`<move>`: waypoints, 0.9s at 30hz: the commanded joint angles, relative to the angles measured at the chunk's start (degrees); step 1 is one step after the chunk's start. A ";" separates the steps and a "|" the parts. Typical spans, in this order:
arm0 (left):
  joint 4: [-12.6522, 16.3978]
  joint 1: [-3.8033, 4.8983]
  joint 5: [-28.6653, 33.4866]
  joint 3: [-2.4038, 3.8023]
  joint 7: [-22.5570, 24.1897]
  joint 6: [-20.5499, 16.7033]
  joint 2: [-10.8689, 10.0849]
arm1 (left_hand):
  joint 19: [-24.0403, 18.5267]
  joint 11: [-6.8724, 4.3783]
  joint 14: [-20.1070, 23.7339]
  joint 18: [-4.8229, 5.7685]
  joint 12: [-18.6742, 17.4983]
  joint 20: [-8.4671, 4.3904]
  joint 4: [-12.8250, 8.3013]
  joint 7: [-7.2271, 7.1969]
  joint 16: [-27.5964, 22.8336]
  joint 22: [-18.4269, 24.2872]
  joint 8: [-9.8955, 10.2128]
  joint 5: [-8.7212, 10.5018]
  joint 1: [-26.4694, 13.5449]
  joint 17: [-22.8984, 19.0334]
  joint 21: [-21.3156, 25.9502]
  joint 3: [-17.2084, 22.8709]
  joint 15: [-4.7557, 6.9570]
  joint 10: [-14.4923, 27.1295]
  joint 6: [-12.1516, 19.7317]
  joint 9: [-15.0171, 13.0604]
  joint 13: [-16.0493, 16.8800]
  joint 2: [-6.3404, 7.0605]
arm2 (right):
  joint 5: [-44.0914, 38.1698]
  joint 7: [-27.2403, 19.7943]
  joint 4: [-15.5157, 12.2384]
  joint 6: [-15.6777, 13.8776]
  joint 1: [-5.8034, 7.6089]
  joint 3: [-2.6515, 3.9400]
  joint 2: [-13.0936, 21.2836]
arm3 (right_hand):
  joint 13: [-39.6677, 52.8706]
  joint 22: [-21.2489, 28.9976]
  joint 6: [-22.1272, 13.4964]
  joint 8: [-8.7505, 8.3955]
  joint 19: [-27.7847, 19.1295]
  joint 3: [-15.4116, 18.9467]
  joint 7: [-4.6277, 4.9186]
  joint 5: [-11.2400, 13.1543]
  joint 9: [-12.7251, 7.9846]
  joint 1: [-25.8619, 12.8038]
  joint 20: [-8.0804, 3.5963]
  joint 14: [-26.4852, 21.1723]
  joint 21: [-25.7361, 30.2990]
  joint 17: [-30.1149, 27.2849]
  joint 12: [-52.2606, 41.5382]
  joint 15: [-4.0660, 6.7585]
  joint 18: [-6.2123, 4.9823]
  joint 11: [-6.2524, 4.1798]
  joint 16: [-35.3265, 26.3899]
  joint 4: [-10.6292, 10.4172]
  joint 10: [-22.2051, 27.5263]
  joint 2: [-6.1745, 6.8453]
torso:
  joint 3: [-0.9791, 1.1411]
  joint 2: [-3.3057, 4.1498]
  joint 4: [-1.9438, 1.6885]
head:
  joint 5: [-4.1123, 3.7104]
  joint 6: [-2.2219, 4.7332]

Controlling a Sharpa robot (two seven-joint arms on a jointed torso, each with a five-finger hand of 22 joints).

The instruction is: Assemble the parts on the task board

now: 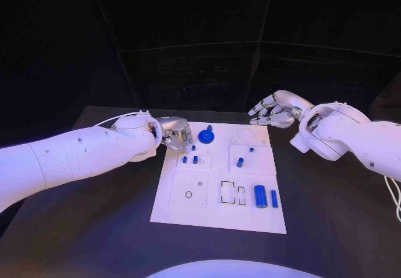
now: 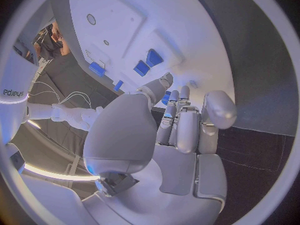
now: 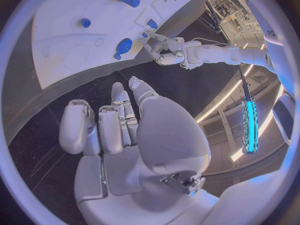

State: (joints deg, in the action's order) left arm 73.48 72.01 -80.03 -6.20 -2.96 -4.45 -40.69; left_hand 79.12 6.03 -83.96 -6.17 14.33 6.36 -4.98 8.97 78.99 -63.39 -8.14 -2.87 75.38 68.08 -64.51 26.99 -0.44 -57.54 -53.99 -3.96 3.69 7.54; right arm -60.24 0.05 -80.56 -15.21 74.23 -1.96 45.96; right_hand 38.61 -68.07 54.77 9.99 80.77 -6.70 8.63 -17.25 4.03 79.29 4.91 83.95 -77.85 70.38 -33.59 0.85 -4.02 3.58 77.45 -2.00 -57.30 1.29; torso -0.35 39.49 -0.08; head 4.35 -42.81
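My arms (image 1: 75, 153) white, smooth, round shells, small dark screw holes. My left hand (image 1: 174, 134) and right hand (image 1: 276, 110) silver metal, many segments. Thin white cable (image 1: 394, 197) at right arm.

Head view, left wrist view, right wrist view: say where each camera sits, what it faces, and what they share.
Head view: on the robot's head, looking down at the task board; both arms enter, left robot hand, right robot hand.
Left wrist view: behind the left robot hand, facing the board.
Right wrist view: behind the right robot hand, facing the board and the left robot hand.
Shared: all show the board and its blue parts.
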 commanded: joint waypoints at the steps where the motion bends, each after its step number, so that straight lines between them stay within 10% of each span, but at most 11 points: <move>1: 0.46 0.09 9.08 0.10 4.64 -5.89 -1.16 | -1.69 0.38 -0.04 -0.80 -0.85 0.25 -0.20 0.84 -1.28 3.30 0.28 0.07 0.08 -2.01 3.39 0.29 -0.72 1.39 -0.11 0.04 -0.04 0.45 | -10.40 2.26 0.31 3.36 0.05 0.00 0.13 | -7.83 0.49 1.61 -0.08 -0.19 -2.10 -0.25 0.51 -0.07 1.10 0.00 1.60 0.45 -0.92 8.04 0.00 -0.56 0.17 -0.94 0.15 -1.10 0.81 | 0.05 -0.02 -0.01 | -0.15 0.18; 6: 1.15 0.14 31.67 0.10 14.82 -11.23 -3.09 | -5.05 0.86 2.57 -2.17 -0.60 0.78 0.55 1.66 -5.14 9.60 -0.10 0.06 -0.45 -8.24 10.14 0.48 -1.23 1.30 -1.37 -0.17 0.19 -0.73 | -21.20 3.00 0.14 4.32 -0.56 -0.02 0.36 | -15.48 0.52 3.48 -0.83 0.10 -5.04 -0.61 2.81 -0.14 1.87 0.39 1.81 0.67 -1.28 14.73 -0.27 -0.47 0.21 -1.49 0.57 -2.69 2.19 | 0.05 -0.01 0.12 | -0.71 0.48; 9: 2.12 0.15 48.19 0.08 21.42 -11.48 -4.16 | -12.12 0.86 9.63 -4.34 0.39 1.07 0.69 1.73 -14.27 19.98 -0.62 0.03 -0.25 -21.72 21.84 0.71 -1.33 0.32 -2.42 -0.30 0.45 -1.59 | -27.23 3.62 -0.45 4.43 -1.33 -0.04 0.56 | -18.64 0.56 4.08 -1.49 0.20 -6.53 -0.61 3.40 -0.18 1.75 0.62 1.96 0.79 -1.29 16.81 -0.35 -0.42 0.34 -1.62 0.65 -3.74 3.01 | -0.04 -0.02 0.06 | -1.26 0.70; 13: 3.65 0.15 63.26 0.06 26.83 -9.69 -5.40 | -13.51 0.28 12.92 -4.42 2.46 0.88 0.79 1.29 -18.37 21.06 -1.10 0.05 -0.07 -27.49 23.68 0.56 -0.95 -2.02 -3.03 -0.38 1.04 -2.54 | -32.97 4.36 -1.21 4.31 -2.39 -0.06 0.67 | -20.55 0.71 3.88 -2.19 0.18 -7.40 -0.47 3.76 -0.23 1.56 0.82 1.99 0.93 -1.42 18.15 -0.60 -0.42 0.70 -1.78 0.66 -3.67 3.60 | -0.07 -0.01 0.06 | -2.01 0.91; 27: 7.79 0.12 75.55 -0.01 31.33 -6.77 -8.10 | -14.05 -0.42 15.28 -4.39 4.95 0.44 0.66 0.67 -21.45 22.50 -2.39 0.00 -0.03 -32.24 25.75 -0.99 -0.50 -3.21 -4.31 -0.65 1.77 -3.22 | -38.87 5.09 -1.93 4.79 -5.09 -0.08 0.17 | -26.49 1.65 3.82 -3.97 -0.02 -10.32 0.48 4.47 -0.18 0.95 1.72 1.96 1.61 -2.33 21.66 -1.55 -0.58 1.90 -2.49 0.84 -2.67 5.31 | -0.07 0.01 0.00 | -2.85 0.91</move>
State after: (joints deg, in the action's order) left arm 80.99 72.05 -9.77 -6.25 25.34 -12.33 -48.71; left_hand 65.46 5.63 -69.07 -10.23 19.08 6.75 -4.35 9.71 57.69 -40.95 -10.33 -2.87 75.50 35.90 -38.89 26.17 -1.11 -60.42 -57.95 -4.53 5.41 4.85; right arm -96.24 4.69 -82.34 -11.22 69.12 -2.05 46.21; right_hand 12.30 -66.51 58.53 6.26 80.79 -16.75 8.63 -12.97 3.85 80.08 6.14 83.93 -76.53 68.09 -12.09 -0.43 -4.02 5.23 75.21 -1.09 -59.98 6.02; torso -0.42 39.48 -0.08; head 1.52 -41.80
